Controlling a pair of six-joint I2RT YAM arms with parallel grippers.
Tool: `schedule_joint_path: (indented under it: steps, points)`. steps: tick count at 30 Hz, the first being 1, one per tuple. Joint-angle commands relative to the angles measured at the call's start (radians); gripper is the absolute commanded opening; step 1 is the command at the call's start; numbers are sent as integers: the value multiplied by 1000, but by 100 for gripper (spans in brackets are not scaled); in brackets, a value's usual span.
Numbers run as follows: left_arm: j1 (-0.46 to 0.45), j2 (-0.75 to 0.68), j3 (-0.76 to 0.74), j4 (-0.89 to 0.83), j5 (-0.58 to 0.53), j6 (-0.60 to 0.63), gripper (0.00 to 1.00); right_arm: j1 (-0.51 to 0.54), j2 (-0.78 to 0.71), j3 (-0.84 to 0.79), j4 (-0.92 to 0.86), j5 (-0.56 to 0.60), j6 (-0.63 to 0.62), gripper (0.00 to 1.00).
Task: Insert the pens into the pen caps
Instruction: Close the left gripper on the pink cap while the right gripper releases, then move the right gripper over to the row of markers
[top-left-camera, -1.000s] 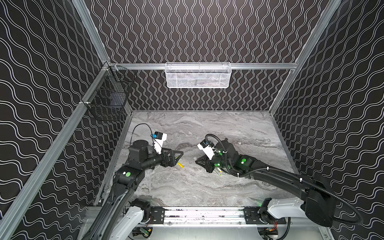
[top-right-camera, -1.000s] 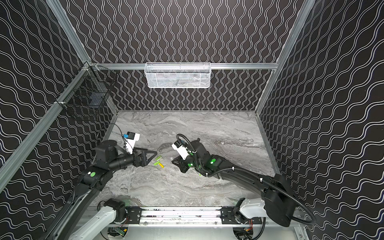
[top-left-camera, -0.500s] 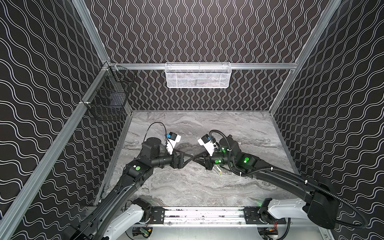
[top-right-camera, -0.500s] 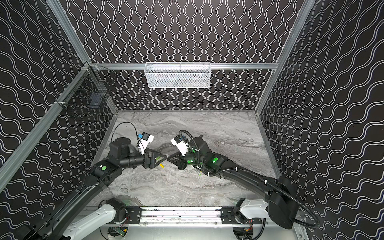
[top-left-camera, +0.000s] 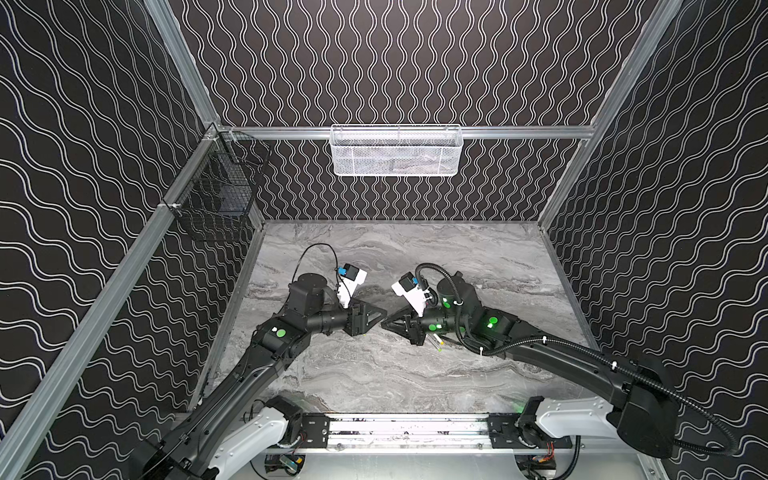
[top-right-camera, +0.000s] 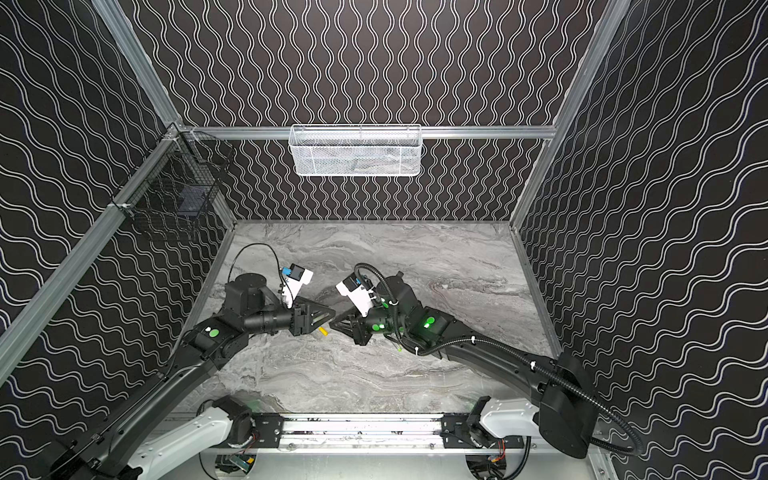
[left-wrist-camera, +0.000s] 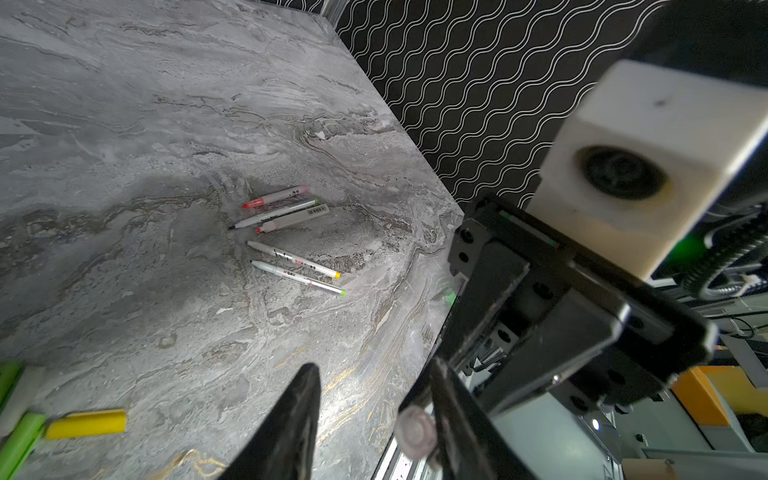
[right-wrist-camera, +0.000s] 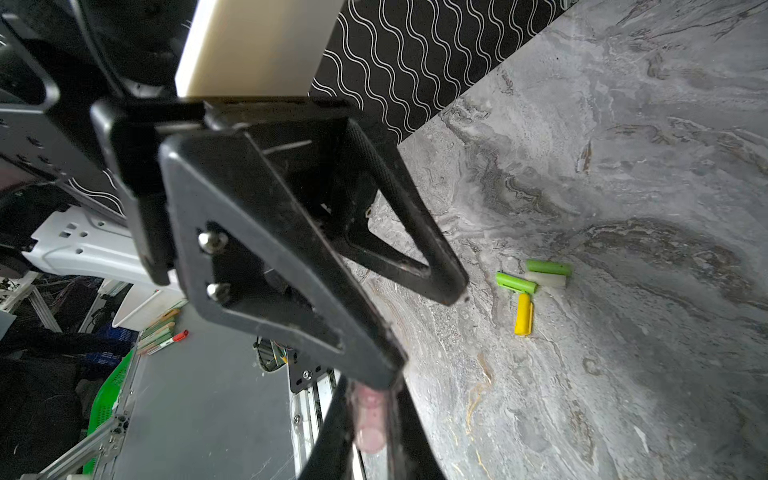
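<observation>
Right tool (right-wrist-camera: 371, 397) clamped on a pinkish cylinder (right-wrist-camera: 370, 432). Left tool (left-wrist-camera: 374, 370): jaws apart, either side of its end. 4 caps (right-wrist-camera: 515, 282) lie left of centre and loose pens (left-wrist-camera: 293, 259) right of centre, on the table (left-wrist-camera: 124, 145).

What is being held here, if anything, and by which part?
The right gripper pinches a pinkish cap by its sides, at the fingertips. The left gripper brackets its free end, jaws apart.
</observation>
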Motion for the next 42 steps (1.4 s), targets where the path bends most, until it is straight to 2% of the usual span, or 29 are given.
schedule_joint_path:
  steps: [1,6,9,11,16,20,25,27,29,32,35,37,42]
  points:
    - [-5,9,-1,52,29,-5,35,6,-6,1,41,5,-12,12]
    - [-9,16,-1,55,43,-5,16,8,-1,-1,56,13,-8,12]
    - [-13,20,4,50,46,-1,0,10,4,-3,65,18,-3,12]
    - [-11,21,10,31,32,8,0,10,11,-3,66,17,3,14]
    - [-12,7,46,-73,-74,57,0,0,46,26,-2,41,9,30]
    - [-10,-1,77,-161,-155,92,0,-47,57,52,-100,45,-23,33]
    - [-11,-35,98,-251,-223,136,0,-186,104,97,-265,70,-74,56]
    - [-11,-59,102,-296,-258,158,0,-235,157,142,-376,140,-129,62]
    - [-11,-89,100,-337,-288,169,0,-255,228,192,-481,261,-190,65]
    - [-10,-141,84,-368,-311,171,0,-275,363,282,-621,445,-272,66]
    - [-11,-176,73,-379,-315,165,0,-295,475,337,-672,569,-341,65]
    - [-11,-189,72,-380,-315,168,0,-317,531,367,-673,594,-371,65]
    - [-10,-193,61,-366,-315,172,0,-365,601,429,-672,562,-443,62]
